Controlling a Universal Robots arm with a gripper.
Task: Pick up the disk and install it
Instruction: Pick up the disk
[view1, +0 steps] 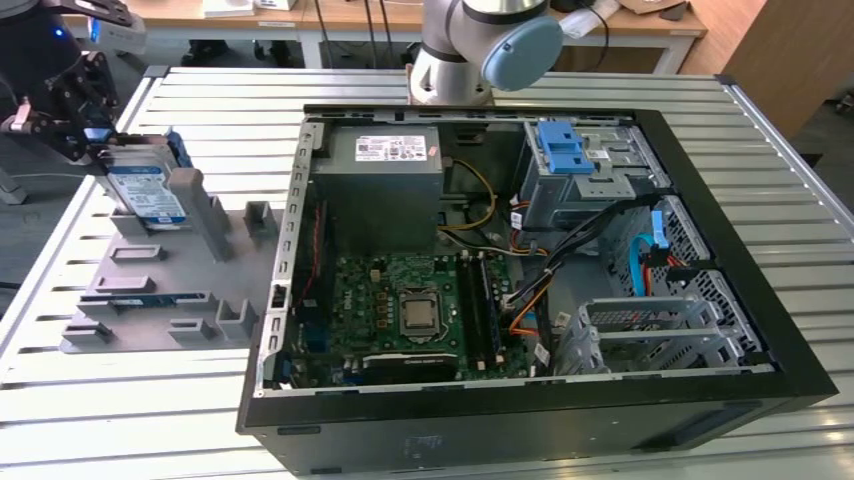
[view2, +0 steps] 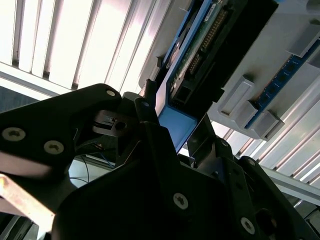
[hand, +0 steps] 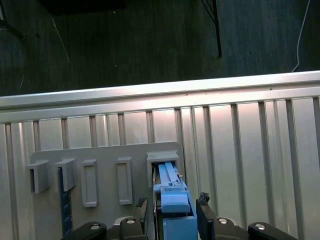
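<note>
Pickup stage, lift and install not yet done: tool (hand: 173, 204) open around the blue bracket of the disk (view1: 142, 190), which stands upright in the grey holder (view1: 160, 290) on the desk (view1: 120, 400), beside the open computer case (view1: 441, 430).

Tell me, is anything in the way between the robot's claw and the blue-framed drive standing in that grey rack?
Nothing visible stands between them. The gripper is right at the disk, at its blue-framed upper end, while the disk stands in a slot of the grey holder beside the open computer case.
</note>
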